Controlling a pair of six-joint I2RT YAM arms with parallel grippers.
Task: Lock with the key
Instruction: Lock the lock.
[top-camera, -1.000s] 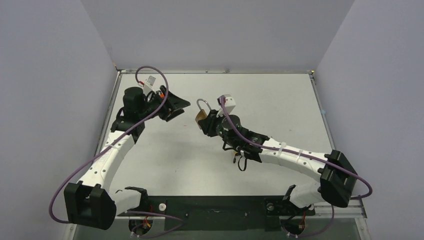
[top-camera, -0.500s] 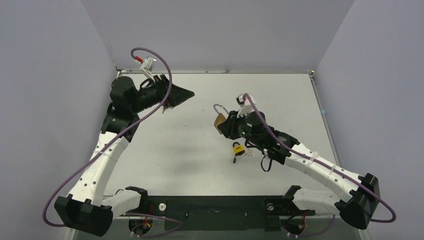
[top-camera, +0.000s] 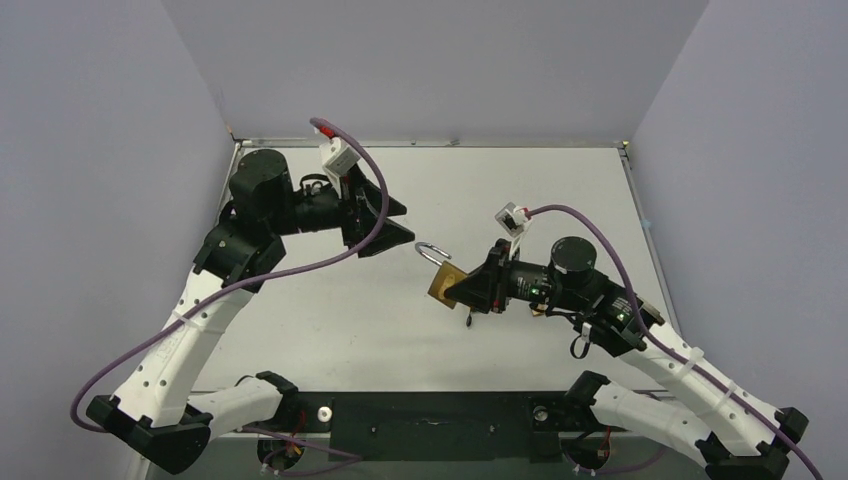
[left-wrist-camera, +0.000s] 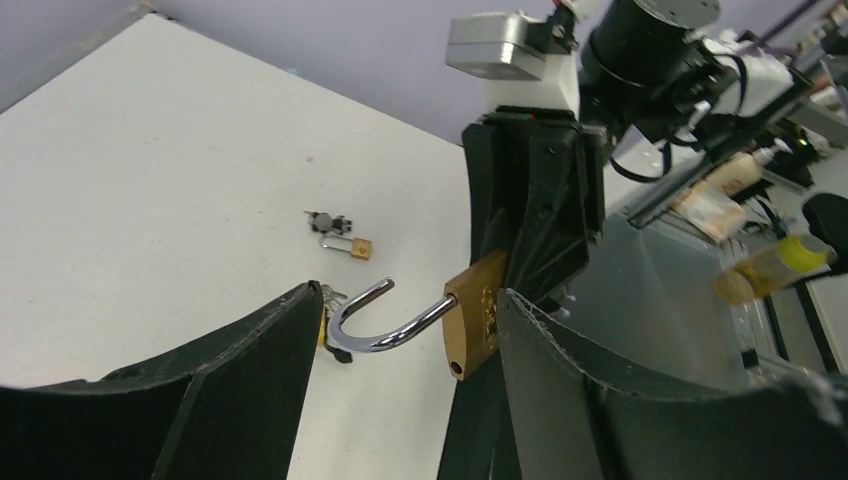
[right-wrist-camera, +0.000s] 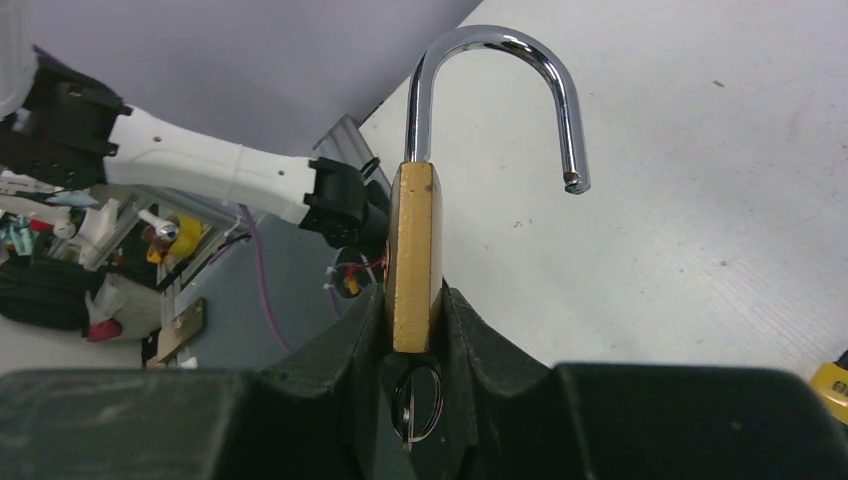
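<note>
Brass padlock (right-wrist-camera: 413, 250) aloft in right jaws; left arm (top-camera: 200, 320) outstretched, jaws wide.

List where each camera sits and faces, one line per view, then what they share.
Top external: above and behind the bases, looking down at the table; both arms, left gripper and right gripper show.
Left wrist: on the left arm, facing the padlock in the right gripper; its own open fingers frame it.
Right wrist: on the right arm, looking past its fingers clamped on the padlock.
All three share the padlock, shackle open.
</note>
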